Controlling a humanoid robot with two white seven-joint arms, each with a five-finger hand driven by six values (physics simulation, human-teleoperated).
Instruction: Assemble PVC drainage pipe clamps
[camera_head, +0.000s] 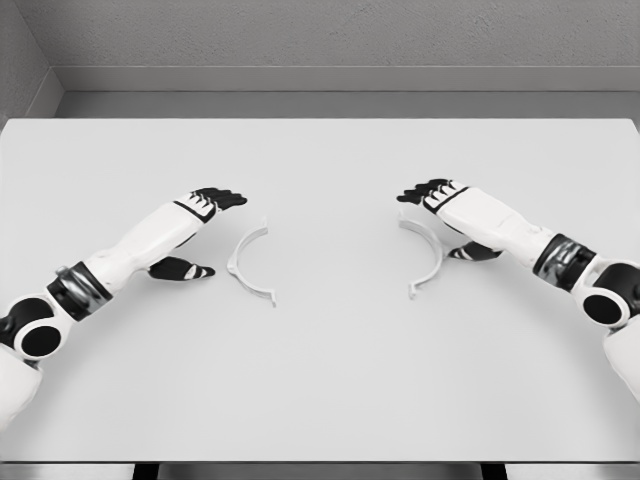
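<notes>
A: Entry, head view. Two white clamp halves lie flat on the pale surface (320, 390). Left half (249, 264) sits left of centre, its arc bulging toward the frame's left, open side facing centre. Right half (424, 257) sits right of centre, arc bulging right, open side also facing centre.

B: Do the halves touch?

A: No. They are well apart, with bare surface between them, facing each other like a pair of brackets.

B: Left hand?

A: Left hand (208, 206) is at middle left, arm entering from the lower left. Dark fingers (228, 198) are stretched forward and relaxed, holding nothing. The thumb (183, 269) hangs below the forearm, spread away from the fingers. Fingertips are just beside the upper end of the left half; contact not evident.

B: Right hand?

A: Right hand (437, 195) is at middle right, arm entering from the lower right. Its fingers point toward frame centre, loosely extended, holding nothing. The thumb shows dark under the wrist. The hand is over or just beside the upper end of the right half; whether it touches, I cannot tell.

B: Height of the hands above the surface?

A: Cannot tell from this single view. Shadows beneath both are faint.

B: Background?

A: Grey wall (320, 35) across the top of the frame, beyond the far edge of the surface.
</notes>
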